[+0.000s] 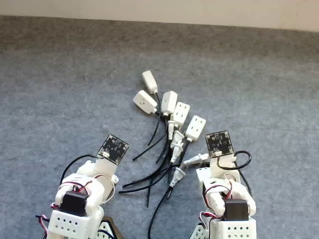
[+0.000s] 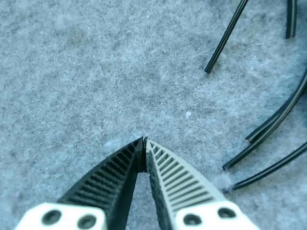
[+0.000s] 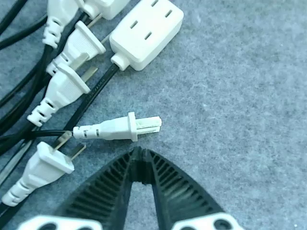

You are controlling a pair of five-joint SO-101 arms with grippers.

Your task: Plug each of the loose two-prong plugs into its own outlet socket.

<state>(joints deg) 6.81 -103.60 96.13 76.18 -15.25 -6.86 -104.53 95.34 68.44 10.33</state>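
Left gripper (image 2: pixel 145 141): tips pressed together, over bare grey mat (image 2: pixel 96 72), black cord ends (image 2: pixel 268 129) off to one side.
Right gripper (image 3: pixel 139 154): tips touching, nothing between them, just short of a plug (image 3: pixel 120 128) lying flat.
Sockets (image 1: pixel 180 114): white, clustered mid-table ahead of both arms.
Other plugs (image 1: pixel 177 144): loose, strewn between sockets and arms.

No text, labels, numbers or signs can be read on anything on the worktop (image 1: pixel 60 74).
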